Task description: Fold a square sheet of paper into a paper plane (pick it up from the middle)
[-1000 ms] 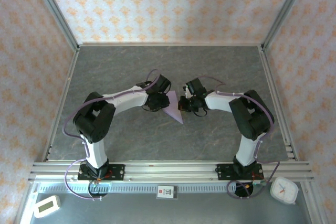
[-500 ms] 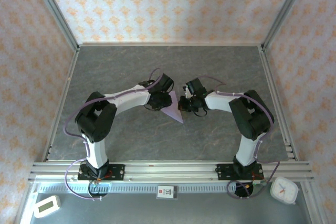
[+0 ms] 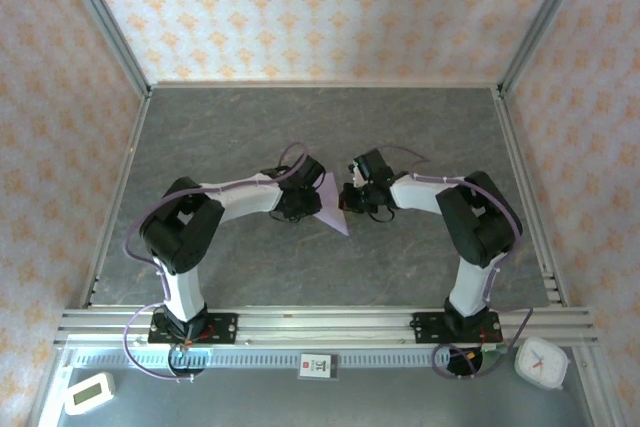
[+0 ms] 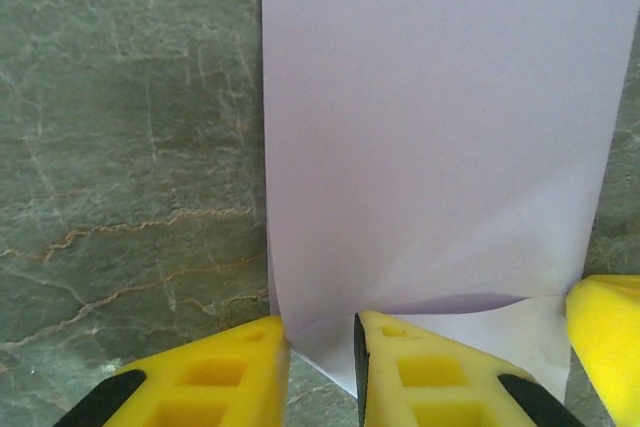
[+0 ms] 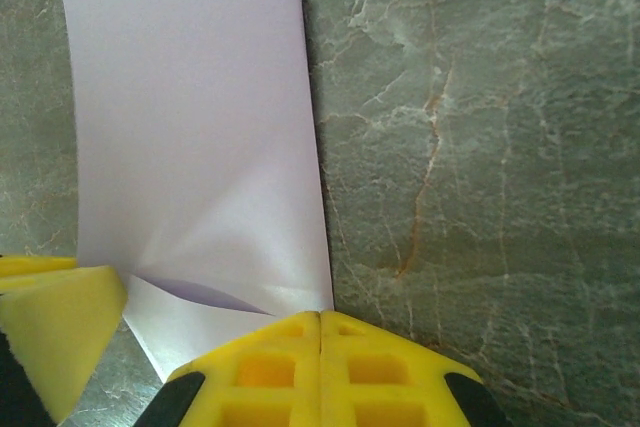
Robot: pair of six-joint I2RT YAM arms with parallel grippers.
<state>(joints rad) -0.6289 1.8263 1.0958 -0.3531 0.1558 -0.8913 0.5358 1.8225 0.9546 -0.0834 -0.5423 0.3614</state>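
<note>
Two grippers meet over one paper plane [image 3: 332,205], which lies flat near the middle of the counter [image 3: 250,127]. You'll find it in the gap between the arms. From above it reads as a slim lavender triangle. Its long axis runs on a diagonal, the broad end toward the far wall and the sharp tip toward the near edge, slightly over to your right arm's side.

Your left gripper [image 4: 322,332] sits at the plane's left edge. Its yellow fingers stand only a narrow gap apart. In its wrist view the paper's near corner dips into that gap, with a shallow raised crease running across the sheet just beyond the fingertips. The paper touches the inner face of the left finger. You cannot tell whether it is actually pinched.

Your right gripper [image 5: 320,319] is on the opposite edge with its fingers pressed fully together, showing only a seam between them. The paper's near corner meets the fingertips right at that seam. It touches them, though you cannot tell whether any sliver is caught inside.
</note>
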